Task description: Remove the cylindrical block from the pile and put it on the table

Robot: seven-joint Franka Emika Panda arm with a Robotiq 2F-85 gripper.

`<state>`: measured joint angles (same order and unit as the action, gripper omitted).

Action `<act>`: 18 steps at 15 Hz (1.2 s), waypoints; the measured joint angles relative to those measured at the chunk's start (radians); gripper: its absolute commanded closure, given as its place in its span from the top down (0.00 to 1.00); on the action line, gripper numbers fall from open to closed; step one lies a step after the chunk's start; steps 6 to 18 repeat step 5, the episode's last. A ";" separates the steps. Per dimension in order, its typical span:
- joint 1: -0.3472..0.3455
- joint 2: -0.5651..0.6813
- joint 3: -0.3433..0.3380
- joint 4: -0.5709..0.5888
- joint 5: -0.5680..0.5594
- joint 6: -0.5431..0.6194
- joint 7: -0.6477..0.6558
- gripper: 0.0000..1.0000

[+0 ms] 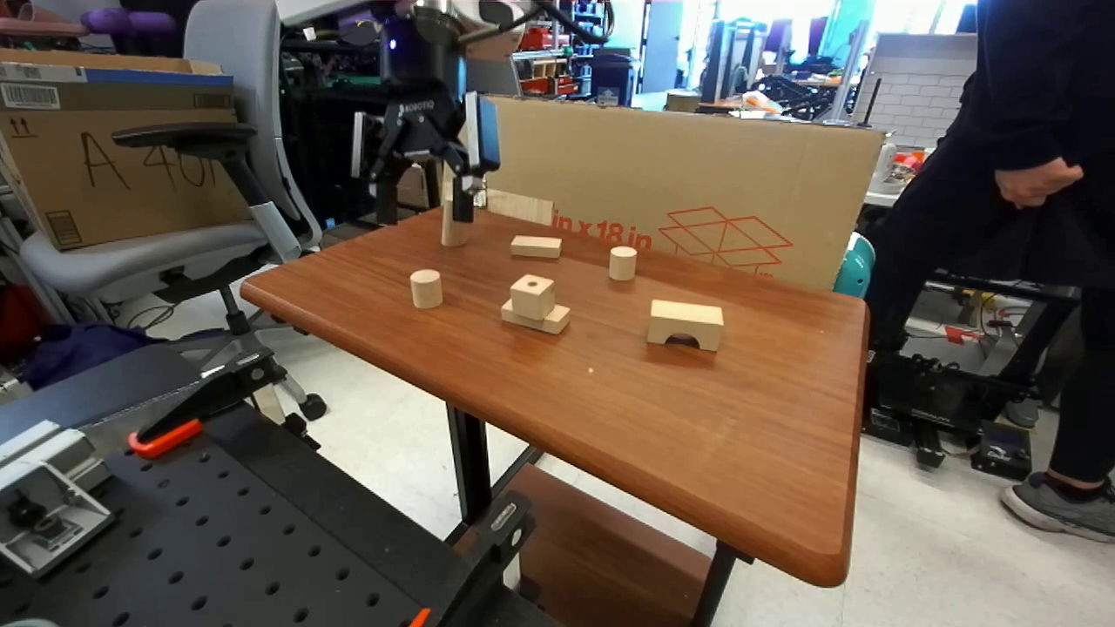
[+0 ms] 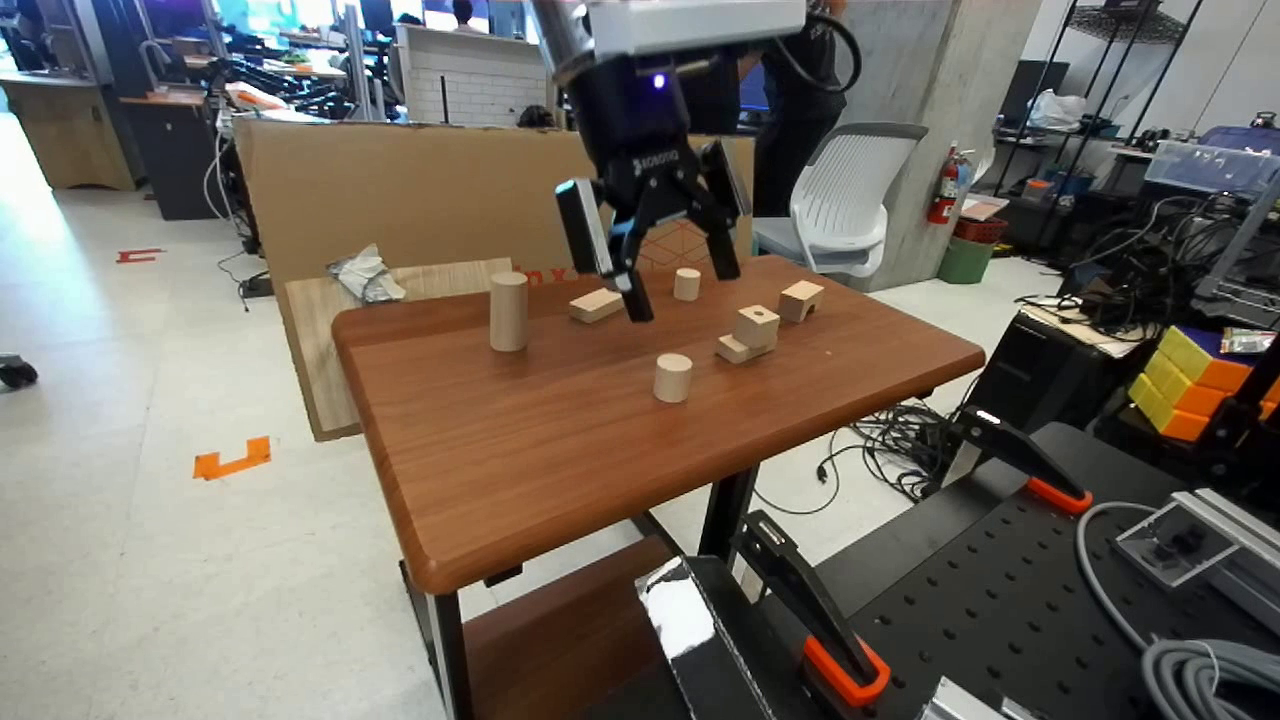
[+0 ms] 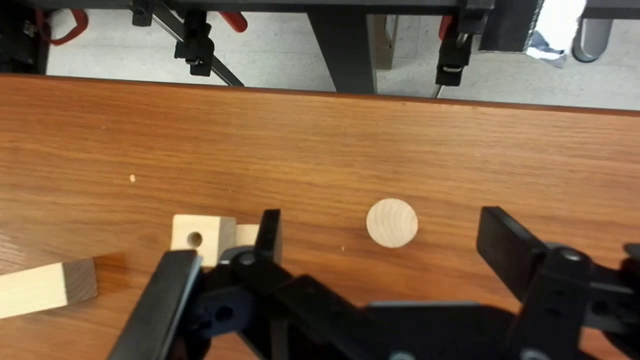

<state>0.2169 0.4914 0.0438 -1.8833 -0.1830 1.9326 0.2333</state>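
Cardboard box [image 1: 78, 148] on chair [image 1: 254, 87], interior hidden, and claw [image 1: 425, 206] agape above table [image 1: 749, 435] with pile [image 1: 533, 302].

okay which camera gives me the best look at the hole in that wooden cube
The wrist view: it looks down on the hole, which appears largest there and uncovered. Both exterior views show only a small dark spot, seen slantwise atop the cube.
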 measured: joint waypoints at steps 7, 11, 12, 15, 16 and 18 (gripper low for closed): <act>-0.087 -0.192 -0.009 -0.024 0.050 -0.096 -0.058 1.00; -0.087 -0.192 -0.009 -0.024 0.050 -0.096 -0.058 1.00; -0.087 -0.192 -0.009 -0.024 0.050 -0.096 -0.058 1.00; -0.087 -0.192 -0.009 -0.024 0.050 -0.096 -0.058 1.00; -0.087 -0.192 -0.009 -0.024 0.050 -0.096 -0.058 1.00; -0.087 -0.192 -0.009 -0.024 0.050 -0.096 -0.058 1.00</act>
